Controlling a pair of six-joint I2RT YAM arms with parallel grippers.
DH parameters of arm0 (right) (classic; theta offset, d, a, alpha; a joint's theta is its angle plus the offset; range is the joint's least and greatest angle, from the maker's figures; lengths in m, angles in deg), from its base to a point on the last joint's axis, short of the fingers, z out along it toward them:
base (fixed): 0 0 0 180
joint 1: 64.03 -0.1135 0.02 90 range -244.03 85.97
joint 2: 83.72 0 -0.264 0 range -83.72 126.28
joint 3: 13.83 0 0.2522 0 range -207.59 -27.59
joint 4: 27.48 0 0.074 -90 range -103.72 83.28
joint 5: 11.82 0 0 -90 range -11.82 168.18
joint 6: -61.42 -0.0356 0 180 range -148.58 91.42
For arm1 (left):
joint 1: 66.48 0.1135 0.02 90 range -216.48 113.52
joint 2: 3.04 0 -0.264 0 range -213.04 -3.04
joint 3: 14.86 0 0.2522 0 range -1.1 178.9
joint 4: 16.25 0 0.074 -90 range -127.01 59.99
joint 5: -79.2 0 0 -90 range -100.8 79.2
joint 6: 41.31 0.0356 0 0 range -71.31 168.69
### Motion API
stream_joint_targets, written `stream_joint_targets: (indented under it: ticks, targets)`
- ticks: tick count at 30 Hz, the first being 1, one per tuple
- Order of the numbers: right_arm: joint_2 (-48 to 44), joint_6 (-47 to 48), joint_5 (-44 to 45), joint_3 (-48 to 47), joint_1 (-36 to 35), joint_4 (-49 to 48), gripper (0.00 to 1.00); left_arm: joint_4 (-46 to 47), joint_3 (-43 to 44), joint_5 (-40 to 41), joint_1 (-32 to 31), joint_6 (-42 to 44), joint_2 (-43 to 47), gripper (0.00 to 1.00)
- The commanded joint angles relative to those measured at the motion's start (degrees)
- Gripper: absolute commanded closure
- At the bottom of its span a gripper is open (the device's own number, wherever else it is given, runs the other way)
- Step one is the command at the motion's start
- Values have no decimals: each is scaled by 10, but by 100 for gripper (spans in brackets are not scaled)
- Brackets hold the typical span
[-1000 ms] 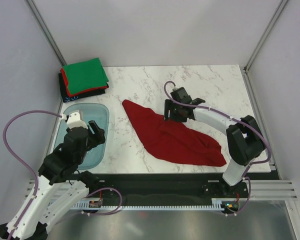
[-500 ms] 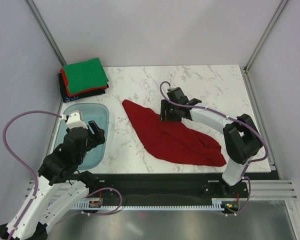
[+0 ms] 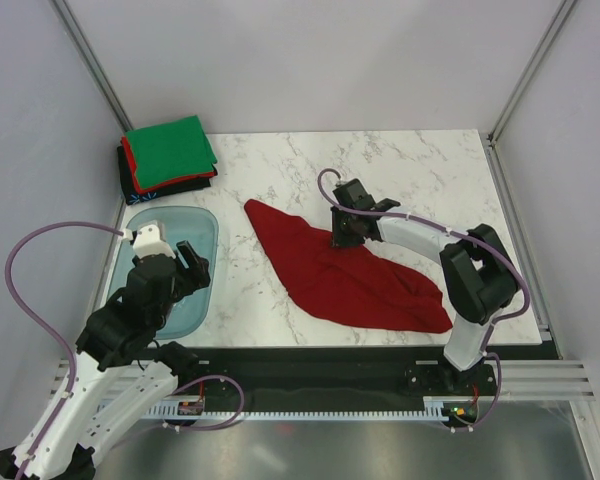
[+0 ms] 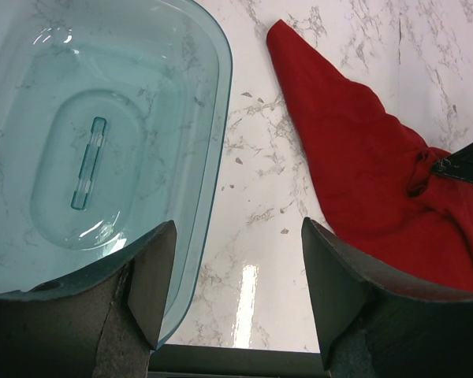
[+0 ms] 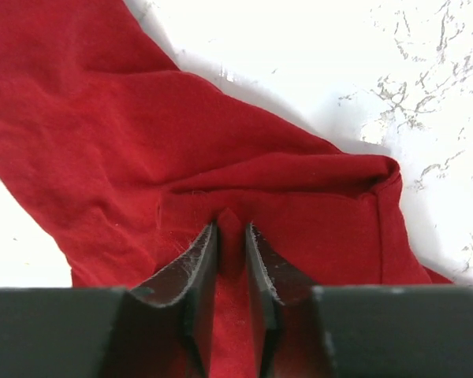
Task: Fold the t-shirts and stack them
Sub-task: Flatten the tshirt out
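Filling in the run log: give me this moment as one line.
right gripper: shut on red shirt | left gripper: open over tub edge | shirt stack: back-left corner

A robotics lab cell. Plain white panels [image 3: 310,60] box in the table [image 3: 440,160] at 9, 12 and 3 o'clock, joined by bare aluminium posts [image 3: 88,60] at 11 and 1. The tabletop is marble-print sheet. At 6 o'clock a slotted aluminium rail [image 3: 555,375] carries the left arm [image 3: 130,310] and right arm [image 3: 420,235], with purple cables [image 3: 9,270] looping loose and a small circuit board [image 3: 188,407] exposed. A brushed metal plate [image 3: 330,455] lies below the rail.
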Motion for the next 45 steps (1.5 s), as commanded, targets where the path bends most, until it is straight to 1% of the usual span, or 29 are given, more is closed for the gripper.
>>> stream_joint_targets:
  ticks: [1,3,4,6,11,13,14,15,17,18,19,22,24,25,26,28,29,30,32,33,34,35,36,37,39,40,42,43,45]
  targets:
    - [8,7,2,-8,-3,-1,76,13,1,18,2,15,-1,28]
    - [7,10,3,-12,-3,1,81,13,0,18,2,15,-1,28]
    - [4,9,5,-14,-3,2,87,13,1,18,1,15,-1,28]
    - [-5,11,9,-22,-3,14,94,13,0,19,2,15,-2,28]
    - [-49,26,47,-66,-3,77,94,13,0,20,2,15,-4,28]
    - [-87,44,61,-100,-3,128,94,13,0,20,2,16,-6,28]
    - [-87,44,65,-100,-3,128,94,13,0,20,2,16,-7,28]
    - [-111,48,68,-107,-3,144,94,13,1,20,2,16,-7,28]
    - [-146,54,71,-107,-3,159,93,13,0,20,2,16,-8,28]
    - [-156,56,69,-102,-3,170,98,13,1,21,2,16,-8,28]
    - [-166,58,69,-97,-3,176,100,12,0,21,2,16,-8,28]
    - [-215,57,78,-78,-3,194,100,13,0,24,2,12,-12,28]
    - [-263,53,99,-62,-3,212,100,17,4,26,2,7,-29,27]
    - [-282,51,131,-57,-3,219,100,22,5,26,2,5,-40,27]
    - [-322,42,154,-51,-3,227,100,47,8,15,1,10,-67,26]
    - [-364,29,208,-27,-3,248,100,74,23,-11,2,19,-110,24]
    - [-404,20,217,-16,-3,252,100,92,31,-15,2,24,-133,23]
    - [-423,14,222,8,-2,258,100,114,43,-19,2,25,-195,22]
    - [-469,5,222,35,-3,262,100,136,85,-19,2,27,-267,18]
    - [-480,-2,217,64,-3,263,100,145,106,-21,3,31,-341,18]
    - [-492,-7,212,78,-3,263,100,147,154,-30,4,35,-387,17]
    - [-512,-12,201,105,-2,264,100,148,181,-34,5,44,-429,16]
    - [-521,-22,197,116,-2,264,100,149,206,-39,11,47,-515,16]
    - [-530,-29,191,128,-2,264,100,150,256,-61,17,49,-556,16]
    - [-551,-40,173,156,-2,263,100,147,312,-99,37,56,-641,18]
    - [-555,-41,166,164,-3,262,100,148,366,-123,40,59,-707,19]
    - [-561,-42,151,182,-2,260,100,148,421,-135,40,76,-773,21]
    - [-564,-42,148,188,-2,260,100,147,472,-149,40,91,-827,21]
    - [-570,-43,148,201,-2,260,100,143,522,-153,40,104,-875,21]
